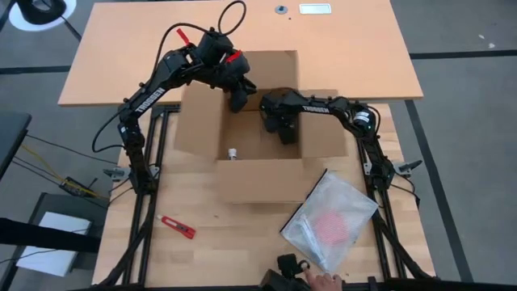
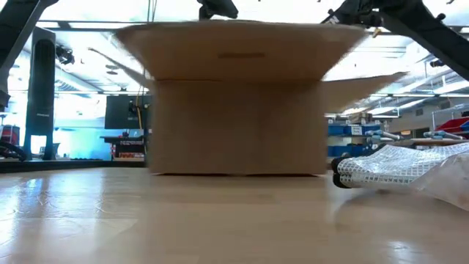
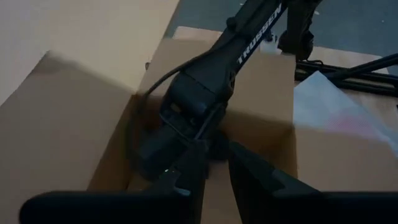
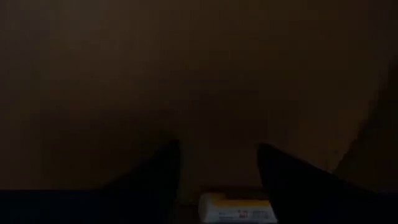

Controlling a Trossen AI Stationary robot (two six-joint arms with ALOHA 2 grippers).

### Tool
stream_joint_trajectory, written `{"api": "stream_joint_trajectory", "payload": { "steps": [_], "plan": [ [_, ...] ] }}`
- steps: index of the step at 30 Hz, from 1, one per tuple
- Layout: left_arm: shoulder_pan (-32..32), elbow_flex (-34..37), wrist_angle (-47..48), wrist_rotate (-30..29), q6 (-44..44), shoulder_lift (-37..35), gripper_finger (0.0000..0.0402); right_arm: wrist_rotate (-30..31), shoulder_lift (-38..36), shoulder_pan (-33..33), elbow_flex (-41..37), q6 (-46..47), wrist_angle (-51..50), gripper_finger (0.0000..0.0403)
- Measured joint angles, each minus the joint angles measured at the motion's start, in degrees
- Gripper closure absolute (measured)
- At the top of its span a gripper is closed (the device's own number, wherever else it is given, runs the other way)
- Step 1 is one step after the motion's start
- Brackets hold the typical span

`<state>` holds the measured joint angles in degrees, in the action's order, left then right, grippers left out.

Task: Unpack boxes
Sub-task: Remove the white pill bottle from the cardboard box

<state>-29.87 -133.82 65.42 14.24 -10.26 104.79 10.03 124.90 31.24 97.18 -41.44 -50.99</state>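
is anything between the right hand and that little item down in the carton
Nothing visible. The right hand is down inside the open carton, fingers apart, with a small white and yellow item just ahead between them. The left hand hangs over the carton's far left corner, clear of that path.

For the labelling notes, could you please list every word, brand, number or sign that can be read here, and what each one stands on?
"TROSSEN": white letters on the left arm, on its forearm link, in the high view.
"TROSSEN": white letters on the right arm, in the left wrist view; blurred, only partly legible.
Small pale item inside the box, between the right gripper fingers: printing too small to read.
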Motion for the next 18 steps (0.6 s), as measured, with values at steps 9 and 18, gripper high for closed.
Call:
{"api": "stream_joint_trajectory", "payload": {
  "steps": [9, 18],
  "plan": [
    [0.0, 0.0, -0.4, 0.0, 0.0, 0.0, 0.0323, -5.7, -0.1, 0.0, 10.3, 11.6, 0.0, 0.031],
    [0.0, 0.0, 0.6, 0.2, -0.2, 0.0, 0.0323, 3.0, -0.3, -0.1, 8.7, 7.7, -2.9, 0.0304]
  ]
}}
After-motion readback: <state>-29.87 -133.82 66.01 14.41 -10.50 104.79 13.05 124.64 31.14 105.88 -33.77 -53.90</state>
